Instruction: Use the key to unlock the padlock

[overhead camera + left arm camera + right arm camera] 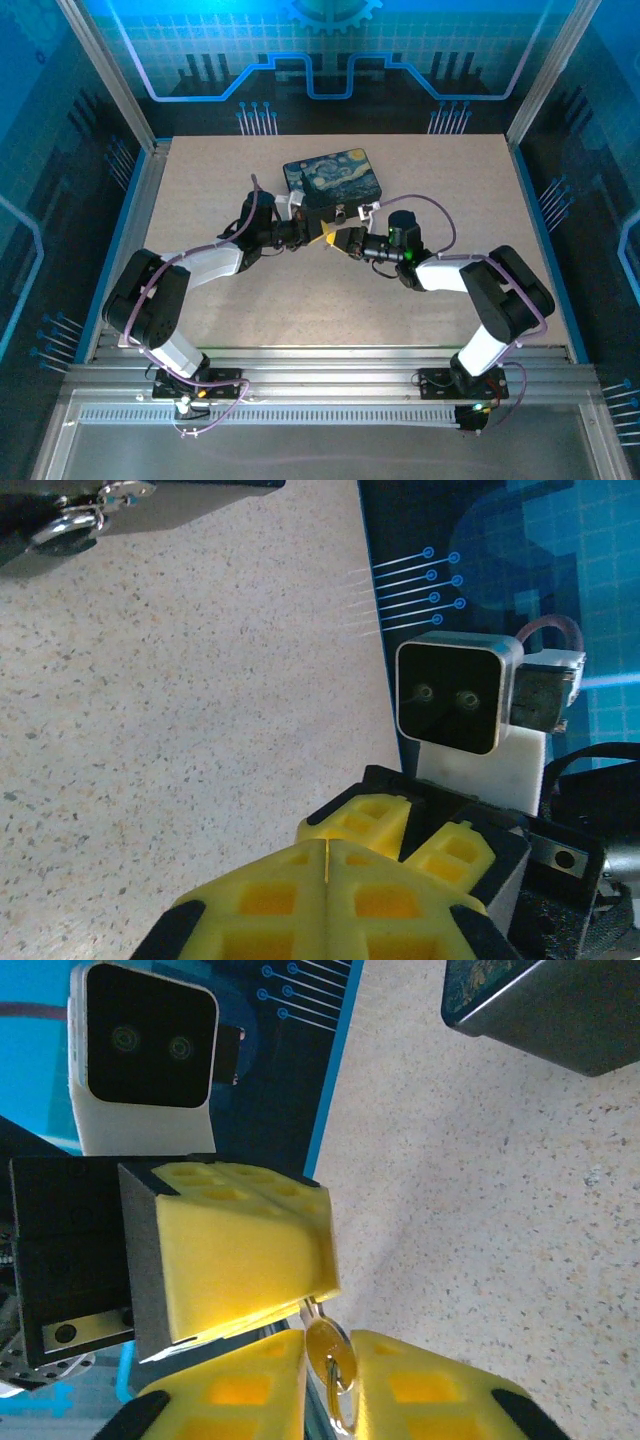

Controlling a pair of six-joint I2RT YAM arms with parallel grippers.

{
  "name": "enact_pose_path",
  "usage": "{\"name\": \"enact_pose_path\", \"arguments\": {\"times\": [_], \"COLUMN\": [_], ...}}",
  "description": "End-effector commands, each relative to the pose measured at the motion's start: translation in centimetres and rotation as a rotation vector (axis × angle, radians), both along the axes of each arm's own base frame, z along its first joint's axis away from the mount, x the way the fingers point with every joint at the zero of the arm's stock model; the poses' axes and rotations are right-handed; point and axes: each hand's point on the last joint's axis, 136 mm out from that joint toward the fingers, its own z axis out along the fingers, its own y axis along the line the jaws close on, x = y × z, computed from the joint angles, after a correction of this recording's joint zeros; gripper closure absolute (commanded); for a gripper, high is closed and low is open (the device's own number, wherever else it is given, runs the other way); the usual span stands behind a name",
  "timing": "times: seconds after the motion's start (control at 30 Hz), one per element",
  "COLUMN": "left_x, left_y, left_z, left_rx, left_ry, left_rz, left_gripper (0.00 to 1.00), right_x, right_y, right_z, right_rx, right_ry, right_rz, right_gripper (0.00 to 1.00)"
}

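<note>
Top external view, left to right: my left arm (200, 265) reaches in from the near left corner. My left gripper (318, 237) ends mid-table, just in front of the painted box (327, 178). My right gripper (345, 243) meets it tip to tip from the other side, with my right arm (450, 275) bent back toward the near right. The padlock (343, 213) sits at the box's near edge, just behind the two grippers. It is too small here for me to make out body or shackle. The box rests on the speckled table (450, 200).

Left wrist view: shiny metal hardware (75, 520) hangs on the box's edge at upper left; I cannot separate lock from hasp there. At the bottom my left fingers (250, 900) are clenched, pads flush along one seam, with nothing visible between them. Just beyond their tips stand my right fingers (370, 818), and above these the right wrist camera (455, 695).

Right wrist view: the left wrist camera (145, 1045) is at upper left, with the clenched left fingers below it. The key (325, 1345) stands in the gap between my right fingers, which are closing on it from both sides but do not yet grip it. Its thin end touches the left fingertips; whether they pinch it I cannot tell. A small ring (342, 1395) hangs from the key. The box corner is at upper right, well apart from the key.
</note>
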Motion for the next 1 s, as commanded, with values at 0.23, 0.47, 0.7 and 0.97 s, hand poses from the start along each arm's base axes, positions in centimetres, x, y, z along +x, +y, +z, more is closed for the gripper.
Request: {"name": "enact_pose_path", "arguments": {"times": [0.23,0.47,0.7,0.97], "left_x": [-0.4,-0.7,-0.2,0.8], "left_y": [-0.2,-0.2,0.7,1.9], "left_z": [0.4,0.1,-0.5,-0.7], "left_rx": [-0.048,-0.053,0.024,0.127], "left_ry": [-0.005,0.006,0.009,0.005], "left_rz": [-0.022,-0.026,0.026,0.097], "left_gripper": [1.0,1.0,0.63,0.47], "right_x": [0.7,1.0,0.3,-0.4], "right_y": [0.6,0.0,-1.6,-5.2], "right_z": [3.1,3.9,1.4,-0.6], "right_rx": [0.074,0.061,-0.091,-0.209], "right_ry": [-0.059,-0.089,-0.079,-0.067], "right_rz": [-0.04,-0.07,-0.075,-0.096], "right_gripper": [0.88,1.0,1.0,1.0]}}
